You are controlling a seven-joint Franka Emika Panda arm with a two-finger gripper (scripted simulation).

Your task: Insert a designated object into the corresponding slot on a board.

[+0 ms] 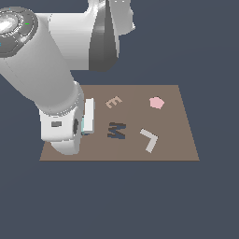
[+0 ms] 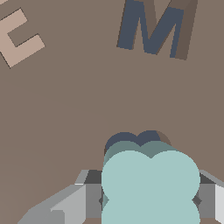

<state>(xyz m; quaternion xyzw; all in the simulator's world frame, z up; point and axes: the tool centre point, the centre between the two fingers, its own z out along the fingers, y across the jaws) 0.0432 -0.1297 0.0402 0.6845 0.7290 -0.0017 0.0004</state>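
At the left of the exterior frame the gripper (image 1: 87,117) hangs low over the board (image 1: 177,140), its jaws closed on the teal piece (image 2: 150,183); the slot (image 2: 135,141) peeks out just beyond the piece in the wrist view. This looks like the insertion step; next the piece needs nudging squarely over the slot, lobes matched, then lowering and release; the M cutout (image 1: 116,130) lies right of it.

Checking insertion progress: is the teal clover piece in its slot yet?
Out. The teal clover piece sits between the gripper fingers, above the slot.
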